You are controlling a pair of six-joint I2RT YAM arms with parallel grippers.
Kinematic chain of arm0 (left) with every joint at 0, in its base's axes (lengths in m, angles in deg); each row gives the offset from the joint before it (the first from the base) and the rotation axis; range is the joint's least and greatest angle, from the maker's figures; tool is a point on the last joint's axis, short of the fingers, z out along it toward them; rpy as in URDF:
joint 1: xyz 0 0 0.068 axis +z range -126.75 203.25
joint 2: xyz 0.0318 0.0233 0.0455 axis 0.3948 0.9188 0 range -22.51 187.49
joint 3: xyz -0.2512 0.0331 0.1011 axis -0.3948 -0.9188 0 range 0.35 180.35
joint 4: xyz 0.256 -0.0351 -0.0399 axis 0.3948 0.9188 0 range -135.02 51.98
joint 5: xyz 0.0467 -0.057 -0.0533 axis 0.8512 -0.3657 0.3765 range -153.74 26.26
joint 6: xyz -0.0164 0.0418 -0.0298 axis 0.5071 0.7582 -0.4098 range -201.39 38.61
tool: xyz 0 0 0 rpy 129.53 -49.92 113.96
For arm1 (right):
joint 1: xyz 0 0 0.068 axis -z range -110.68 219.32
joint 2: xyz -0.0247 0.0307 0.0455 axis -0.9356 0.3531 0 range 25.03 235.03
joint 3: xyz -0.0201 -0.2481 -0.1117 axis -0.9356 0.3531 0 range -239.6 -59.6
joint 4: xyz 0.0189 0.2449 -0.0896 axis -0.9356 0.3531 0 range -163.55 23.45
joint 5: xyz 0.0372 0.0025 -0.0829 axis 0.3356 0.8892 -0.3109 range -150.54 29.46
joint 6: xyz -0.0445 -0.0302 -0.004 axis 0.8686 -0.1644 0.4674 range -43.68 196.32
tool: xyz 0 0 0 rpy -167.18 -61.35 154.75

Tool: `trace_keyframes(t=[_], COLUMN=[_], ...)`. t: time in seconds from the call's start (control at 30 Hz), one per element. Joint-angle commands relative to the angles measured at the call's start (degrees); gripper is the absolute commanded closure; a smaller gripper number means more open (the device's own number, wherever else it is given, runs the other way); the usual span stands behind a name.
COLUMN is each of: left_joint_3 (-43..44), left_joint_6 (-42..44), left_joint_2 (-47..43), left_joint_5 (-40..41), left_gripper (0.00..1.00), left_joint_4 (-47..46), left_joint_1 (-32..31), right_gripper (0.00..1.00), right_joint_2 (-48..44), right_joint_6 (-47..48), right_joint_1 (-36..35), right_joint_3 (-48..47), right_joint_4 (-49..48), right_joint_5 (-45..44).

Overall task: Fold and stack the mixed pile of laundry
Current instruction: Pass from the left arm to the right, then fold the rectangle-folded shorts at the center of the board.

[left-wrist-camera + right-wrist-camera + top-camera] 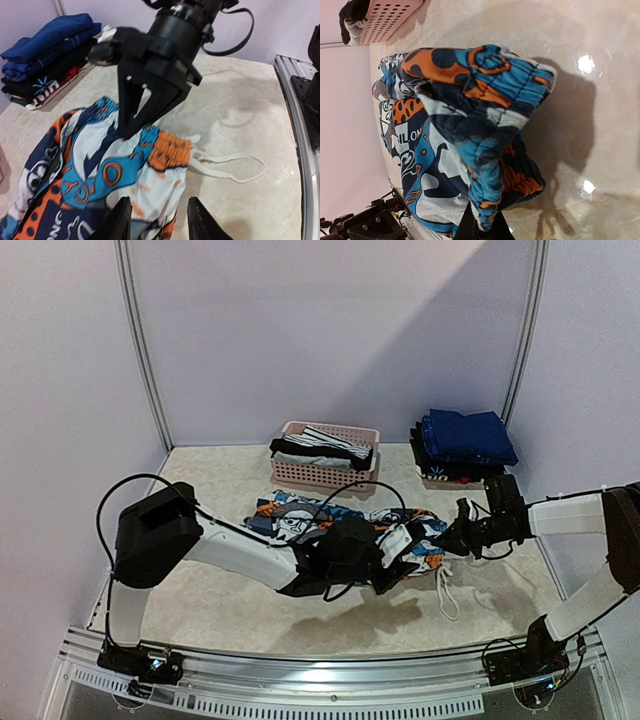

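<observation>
The orange-blue-black-white patterned garment lies spread in the middle of the table. My right gripper is shut on the garment's gathered waistband edge and lifts it into a fold; its fingers pinch the cloth. In the left wrist view the right gripper comes down onto the blue-and-orange waistband. My left gripper hovers open just over the same garment, with fabric below the gap and nothing clamped. A white drawstring trails onto the table.
A pale pink slatted basket at the back centre holds black-and-white striped pieces. A stack of folded dark and blue clothes sits at the back right. The metal rail runs along the near edge.
</observation>
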Motion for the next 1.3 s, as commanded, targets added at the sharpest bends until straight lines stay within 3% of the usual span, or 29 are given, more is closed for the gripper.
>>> trace_keyframes(t=[0.0,0.33,0.6,1.27], left_joint_3=[-2.41,-3.71,-4.00,-4.50], left_joint_6=[-2.41,-9.05,-9.49,-11.95], left_joint_2=[-4.22,-9.08,-8.99,-1.40], left_joint_5=[5.35,9.87,13.16,11.79], left_gripper=[0.61,0.64,0.66,0.71], left_joint_4=[2.03,11.37,16.32,13.08], left_joint_1=[0.23,4.58,8.24,9.45], right_gripper=[1.00,1.00,1.00,1.00], right_joint_2=[-4.48,-11.51,-16.06,-19.25], right_joint_6=[4.62,9.04,10.78,15.14], right_joint_1=[0.10,0.06,0.08,0.04], right_joint_3=[-2.60,-6.32,-9.91,-21.14], right_joint_4=[8.98,20.07,26.02,36.65], right_joint_5=[-4.86,-9.21,-10.17,-9.14])
